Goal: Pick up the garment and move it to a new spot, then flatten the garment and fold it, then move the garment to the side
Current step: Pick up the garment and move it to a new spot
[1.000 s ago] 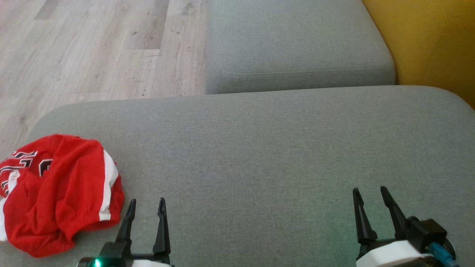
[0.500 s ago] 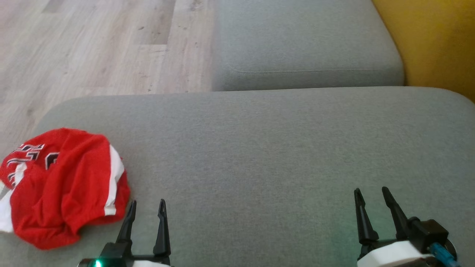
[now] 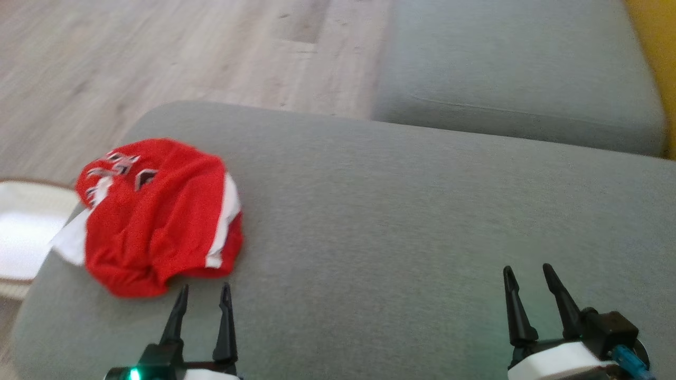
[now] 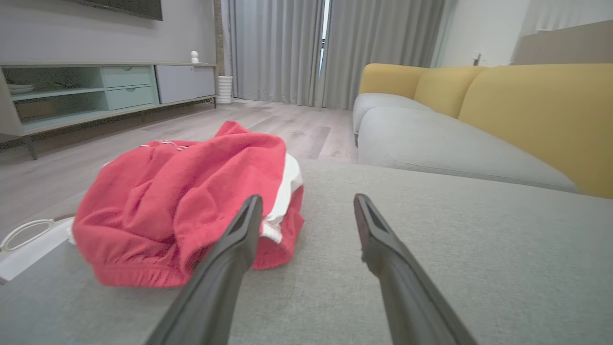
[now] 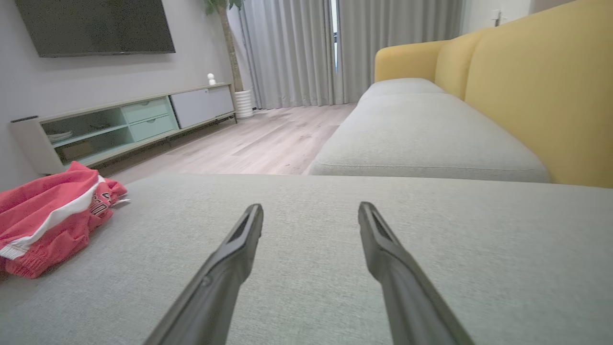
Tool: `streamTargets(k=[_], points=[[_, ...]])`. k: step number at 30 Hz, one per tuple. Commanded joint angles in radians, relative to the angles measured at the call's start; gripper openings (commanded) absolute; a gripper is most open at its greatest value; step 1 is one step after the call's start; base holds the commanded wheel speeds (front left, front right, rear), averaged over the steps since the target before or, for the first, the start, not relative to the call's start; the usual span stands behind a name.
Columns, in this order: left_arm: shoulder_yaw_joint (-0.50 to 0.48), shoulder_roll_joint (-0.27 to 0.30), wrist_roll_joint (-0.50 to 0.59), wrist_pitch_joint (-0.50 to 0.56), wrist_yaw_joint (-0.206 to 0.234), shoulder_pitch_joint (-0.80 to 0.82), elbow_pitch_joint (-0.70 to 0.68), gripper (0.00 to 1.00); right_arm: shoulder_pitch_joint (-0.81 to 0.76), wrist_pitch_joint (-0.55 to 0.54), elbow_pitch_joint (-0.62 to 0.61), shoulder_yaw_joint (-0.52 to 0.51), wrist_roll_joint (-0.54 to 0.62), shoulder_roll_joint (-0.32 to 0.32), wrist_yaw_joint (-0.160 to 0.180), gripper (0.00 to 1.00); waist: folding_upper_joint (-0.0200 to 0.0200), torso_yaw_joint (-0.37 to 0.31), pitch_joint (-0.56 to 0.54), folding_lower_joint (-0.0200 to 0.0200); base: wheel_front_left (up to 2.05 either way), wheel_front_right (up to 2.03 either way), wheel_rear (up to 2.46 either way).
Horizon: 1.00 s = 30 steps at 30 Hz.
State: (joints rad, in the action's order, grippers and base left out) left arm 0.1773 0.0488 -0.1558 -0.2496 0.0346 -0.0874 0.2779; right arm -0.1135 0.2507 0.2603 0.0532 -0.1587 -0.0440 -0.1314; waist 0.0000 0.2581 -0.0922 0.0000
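Left claw (image 3: 205, 287): fingers spread, nothing between them, tips just short of the garment (image 3: 158, 211). Right claw (image 3: 527, 269): likewise spread and empty, well apart from the garment.

Garment: red with white stripes, a crumpled heap near the corner of the grey sofa cushion (image 3: 422, 221).

Risks:
- A shallow pinch may catch one layer only, so the heap drags rather than lifts.
- A nudge could slide it off the edge toward the white object (image 3: 21, 232) just beside the garment.

Beyond the garment: wood floor (image 3: 158, 53), low cabinet (image 4: 129, 91), grey curtains (image 4: 278, 48). Yellow backrest (image 5: 550, 96) far from it.
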Motion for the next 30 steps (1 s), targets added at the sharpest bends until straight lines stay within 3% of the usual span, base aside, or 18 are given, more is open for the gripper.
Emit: streamTargets(k=[1, 10, 24, 30], points=[[-0.041, 0.001, 0.009, -0.012, 0.001, 0.057, -0.032, 1.0, 0.035, 0.011, -0.034, 0.022, -0.008, -0.006, 0.001, 1.0, 0.0, 0.077, 0.012, 0.0, 0.0, 0.0, 0.0], [-0.06, 0.001, 0.011, -0.012, 0.004, 0.06, -0.036, 1.0, 0.045, 0.011, -0.033, 0.025, -0.006, -0.006, 0.001, 1.0, 0.0, 0.21, 0.039, 0.0, 0.0, 0.0, 0.0], [-0.081, 0.001, -0.03, -0.012, 0.039, 0.059, -0.092, 1.0, 0.1, 0.011, -0.015, 0.053, 0.038, -0.006, 0.001, 1.0, 0.0, 0.272, 0.127, 0.0, 0.0, 0.0, 0.0], [-0.05, 0.001, -0.046, -0.012, 0.032, 0.19, -0.139, 1.0, 0.127, 0.011, -0.062, -0.014, 0.132, -0.006, 0.001, 1.0, 0.0, 0.295, 0.266, 0.0, 0.0, 0.0, 0.0]])
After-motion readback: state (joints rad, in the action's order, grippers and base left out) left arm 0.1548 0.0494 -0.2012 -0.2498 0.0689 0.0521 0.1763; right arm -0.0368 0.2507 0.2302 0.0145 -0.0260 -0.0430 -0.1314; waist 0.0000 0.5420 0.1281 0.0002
